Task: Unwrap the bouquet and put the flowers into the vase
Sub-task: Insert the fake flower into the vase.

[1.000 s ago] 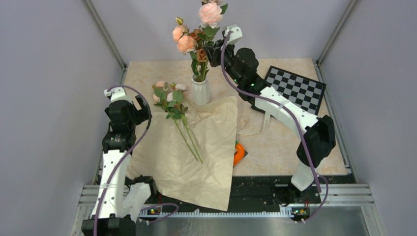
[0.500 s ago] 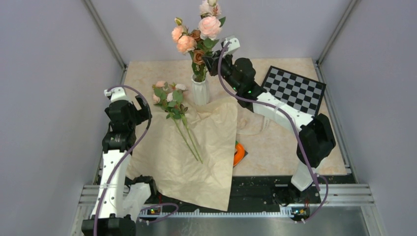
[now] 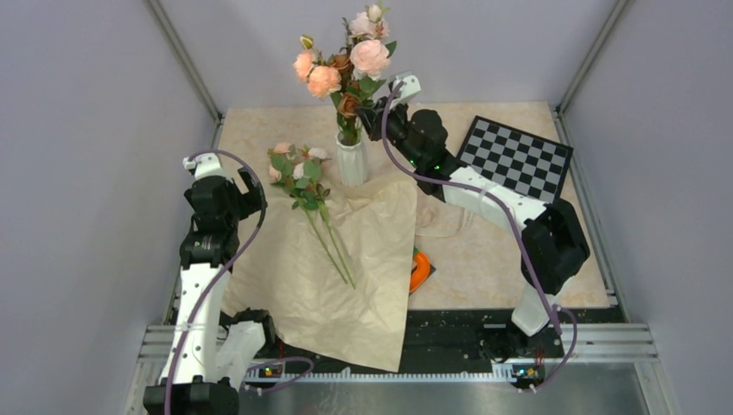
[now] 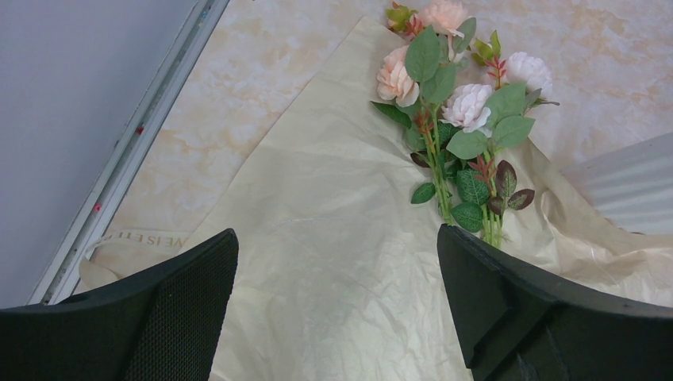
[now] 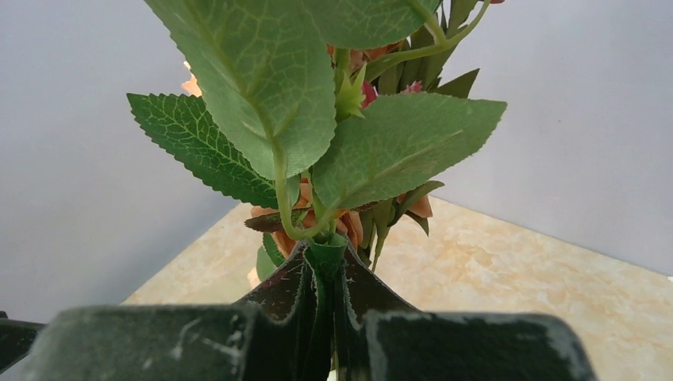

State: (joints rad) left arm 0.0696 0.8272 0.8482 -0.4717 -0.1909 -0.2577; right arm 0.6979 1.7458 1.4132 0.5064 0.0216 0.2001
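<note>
The flowers (image 3: 350, 69), likely light with stiff stems, are pinched low by the closed right gripper (image 5: 325, 254) at 12 o'clock over the vase (image 3: 352, 162); the left gripper (image 4: 335, 238) hangs open.

This is a robotics lab test cell, not a lived-in room. Two white-and-black robot arms, the left arm (image 3: 203, 285) and the right arm (image 3: 497, 194), are bolted side by side to a metal rail (image 3: 635, 339) at the near edge of the table (image 3: 259, 130). Purple cables (image 3: 538, 290) loop along them, and small lit circuit boards (image 3: 270, 370) sit by their bases. Plain grey walls (image 3: 78, 173) close in three sides, framed by bare aluminium struts (image 3: 183, 60). A black-and-white checkerboard panel (image 3: 519, 156) lies on the marble-patterned top (the vase (image 3: 352, 160) and the flowers (image 3: 370, 57) are the only homely touch).
</note>
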